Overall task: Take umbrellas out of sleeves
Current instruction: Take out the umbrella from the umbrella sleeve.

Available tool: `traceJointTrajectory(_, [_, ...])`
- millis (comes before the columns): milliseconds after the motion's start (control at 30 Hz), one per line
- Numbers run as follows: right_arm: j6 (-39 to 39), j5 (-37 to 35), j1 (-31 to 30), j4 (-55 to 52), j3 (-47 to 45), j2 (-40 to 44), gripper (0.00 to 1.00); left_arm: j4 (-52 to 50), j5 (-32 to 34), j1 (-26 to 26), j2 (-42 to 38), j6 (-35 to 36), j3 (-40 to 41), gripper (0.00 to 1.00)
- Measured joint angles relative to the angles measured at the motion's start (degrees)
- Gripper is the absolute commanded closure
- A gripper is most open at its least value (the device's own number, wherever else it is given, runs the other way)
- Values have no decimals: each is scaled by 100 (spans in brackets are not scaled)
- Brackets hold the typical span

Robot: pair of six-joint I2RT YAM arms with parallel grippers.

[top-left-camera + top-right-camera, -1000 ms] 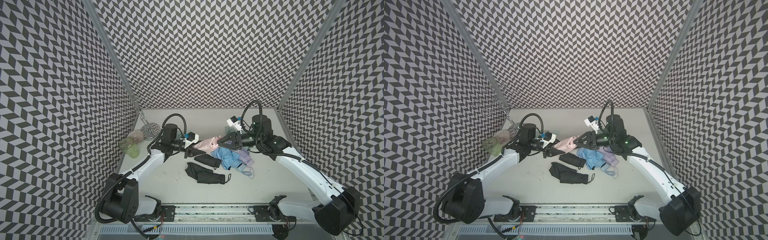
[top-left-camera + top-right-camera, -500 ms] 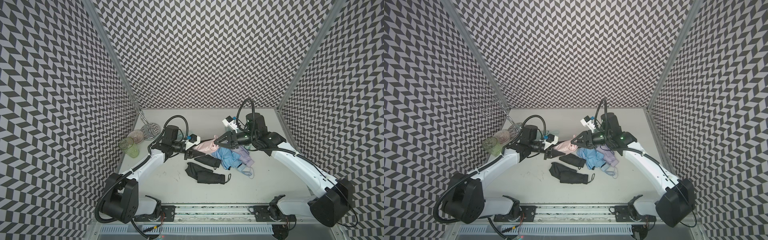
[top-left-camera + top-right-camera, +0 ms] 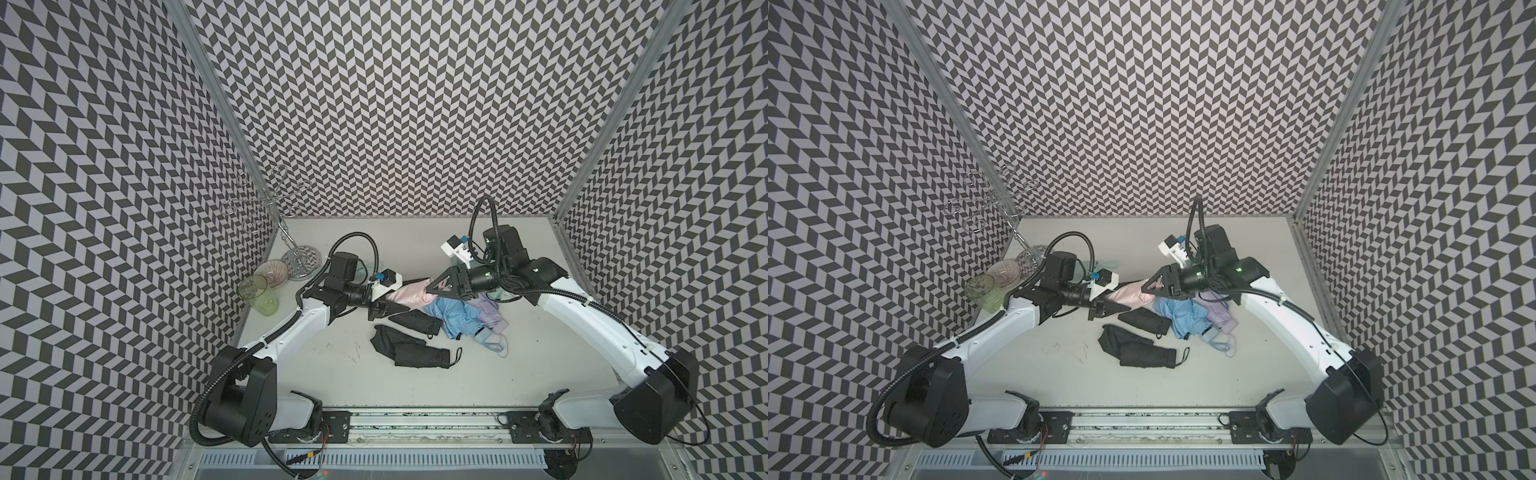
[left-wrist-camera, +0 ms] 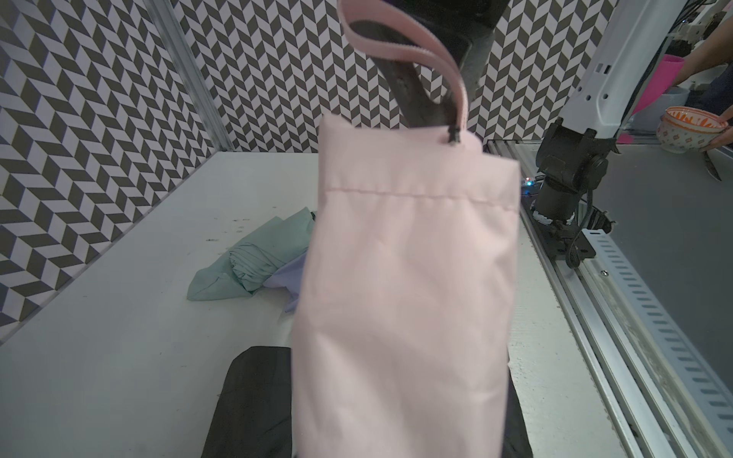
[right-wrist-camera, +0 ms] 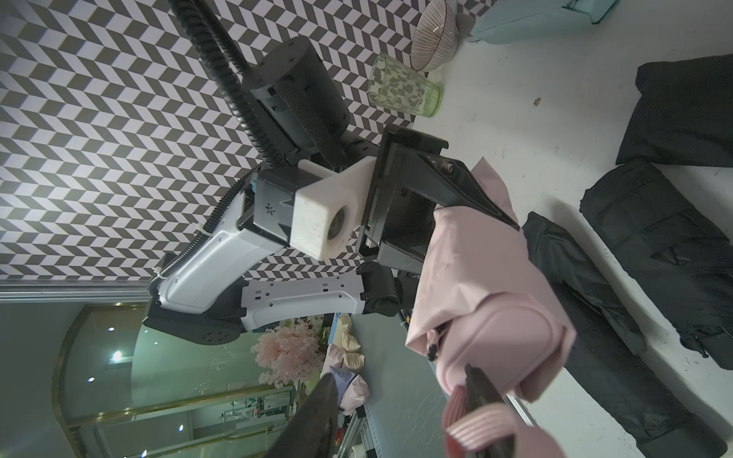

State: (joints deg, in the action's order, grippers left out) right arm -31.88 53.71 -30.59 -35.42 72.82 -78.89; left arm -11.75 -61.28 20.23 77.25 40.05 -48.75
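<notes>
Frankly, the biggest danger is at my right gripper [image 3: 433,291]. Its jaws are spread and pinch nothing, and only one finger [image 5: 482,396] seems to pass through the loop [image 5: 474,430] of the pink umbrella [image 5: 503,345]. If I pull away like this, the strap may slide off the finger and the umbrella goes nowhere. That umbrella sits inside its sleeve [image 4: 404,297], hanging in the air between my two grippers, with the handle end at the right one and the closed end at the left.

Next in size is my left gripper [image 3: 394,305], which is pressed together on the sleeve's closed end. If those jaws also catch the umbrella's tip through the cloth, a pull would only strain both arms and the strap. If they hold thin cloth alone, the sleeve could slip out and the whole bundle would swing from the loop.

Smaller again, a drop would land on the black umbrellas [image 3: 415,328] and the blue umbrella [image 3: 455,318] lying just below my grippers, muddling the pile.

Least of all, the glass [image 3: 259,291] stands well to the left of my left gripper, so only a wide swing of that arm would reach it.

As for writing, I find no brand, label or lettering that I can read on the sleeve, the umbrellas or the glass.
</notes>
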Motion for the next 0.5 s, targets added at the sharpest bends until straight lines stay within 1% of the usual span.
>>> traceJointTrajectory(500, [81,-140,0,-63,-79,7,47,-76,83,0,0,24,0,100])
